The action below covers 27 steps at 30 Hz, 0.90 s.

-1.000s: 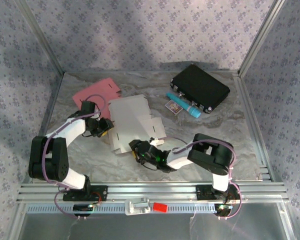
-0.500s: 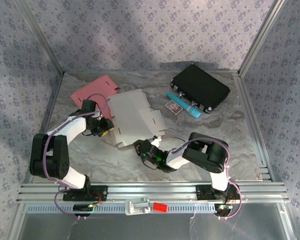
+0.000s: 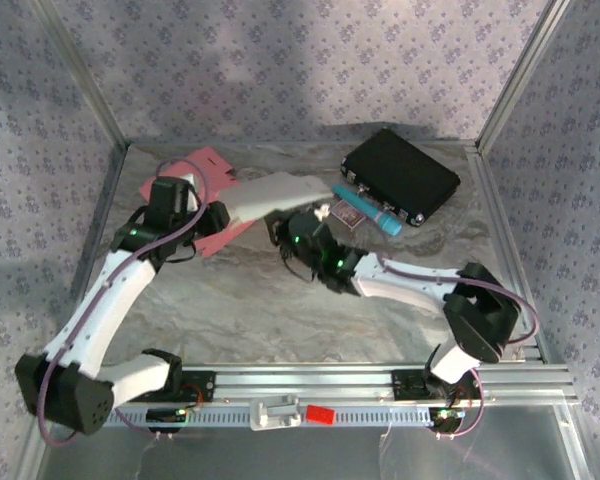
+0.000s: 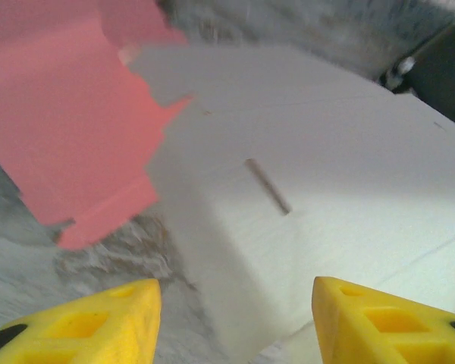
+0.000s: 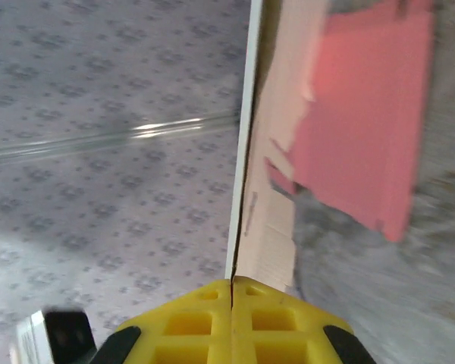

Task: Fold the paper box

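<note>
As the top view shows, the paper box [image 3: 278, 195] hangs tilted over the back of the table [image 3: 260, 320], between both arms. Left wrist: the left gripper [image 4: 231, 318] stands spread, box just ahead. Right wrist: the right gripper [image 5: 233, 292] pinches its thin edge. Light, floppy card probably; grip beside a crease.

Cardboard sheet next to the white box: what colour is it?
The cardboard sheet is pink, clearest in left wrist view.
</note>
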Tool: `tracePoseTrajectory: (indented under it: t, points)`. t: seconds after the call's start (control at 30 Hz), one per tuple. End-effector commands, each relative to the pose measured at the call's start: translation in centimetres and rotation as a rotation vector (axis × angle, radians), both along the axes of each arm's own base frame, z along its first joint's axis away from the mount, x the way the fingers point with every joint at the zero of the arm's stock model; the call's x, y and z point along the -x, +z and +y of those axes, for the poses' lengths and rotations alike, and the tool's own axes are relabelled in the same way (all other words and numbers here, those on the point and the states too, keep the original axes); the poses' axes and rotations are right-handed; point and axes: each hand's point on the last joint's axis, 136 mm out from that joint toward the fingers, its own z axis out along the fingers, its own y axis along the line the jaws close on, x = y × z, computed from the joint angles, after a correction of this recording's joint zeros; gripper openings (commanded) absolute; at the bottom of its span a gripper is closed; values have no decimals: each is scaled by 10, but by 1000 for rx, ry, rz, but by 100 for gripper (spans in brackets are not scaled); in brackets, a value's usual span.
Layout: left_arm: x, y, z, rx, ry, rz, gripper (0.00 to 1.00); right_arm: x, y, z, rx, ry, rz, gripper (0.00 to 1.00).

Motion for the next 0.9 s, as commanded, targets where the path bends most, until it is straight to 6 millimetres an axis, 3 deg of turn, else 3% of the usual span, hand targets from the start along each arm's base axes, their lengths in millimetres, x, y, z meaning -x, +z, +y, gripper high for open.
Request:
tracePoseTrajectory:
  t: [0.0, 0.17, 0.33, 0.4, 0.47, 0.7, 0.87]
  points:
    - [4, 53, 18, -99, 34, -187, 57, -19, 38, -13, 83, 48, -26, 0]
    - [22, 75, -17, -217, -229, -398, 63, -43, 98, -33, 102, 61, -62, 0]
    - [47, 77, -50, -298, -447, -646, 65, -41, 138, -57, 141, 53, -50, 0]
    - [49, 80, -62, -292, -488, -683, 66, -36, 143, -64, 145, 53, -26, 0]
    - [50, 85, -78, -295, -531, -725, 73, -31, 146, -70, 143, 46, -16, 0]
    - [30, 100, -111, -308, -508, -812, 75, -20, 140, -87, 132, 26, 35, 0]
    - [10, 100, -120, -346, -478, -808, 75, -16, 138, -93, 132, 24, 58, 0]
